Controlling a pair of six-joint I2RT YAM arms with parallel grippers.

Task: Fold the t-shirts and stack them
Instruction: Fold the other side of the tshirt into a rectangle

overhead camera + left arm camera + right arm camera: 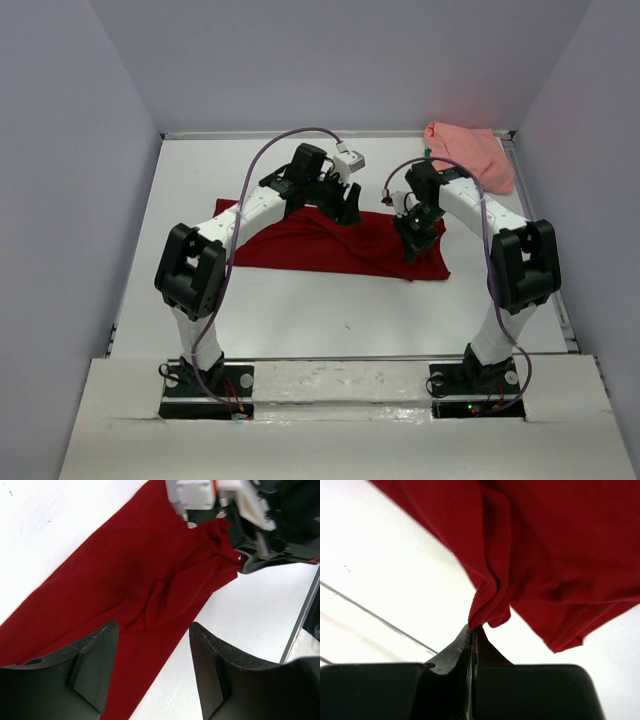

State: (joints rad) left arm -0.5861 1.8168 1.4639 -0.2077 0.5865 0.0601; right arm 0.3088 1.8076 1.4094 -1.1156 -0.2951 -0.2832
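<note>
My left end effector [153, 630] hangs over the dark red t-shirt [330, 245]. Its two fingers stand apart above the cloth and grip none of it. The shirt lies spread across the middle of the white desk [300, 310], long from left to right and mostly flat. A ridge of wrinkles runs along it just ahead of my left fingers.

My right end effector [471, 630] has its fingers pressed together, clamped on a bunched fold at the shirt's edge near its right end. The cloth gathers into narrow pleats toward that pinch. Beside it, a loose corner of the shirt sags over the bare desk. From my left wrist I see that same pinched end at the far side of the shirt, drawn up into a small peak.

The salmon pink t-shirt [470, 150] sits crumpled in the far right corner of the desk, well apart from the red one and from both end effectors.
</note>
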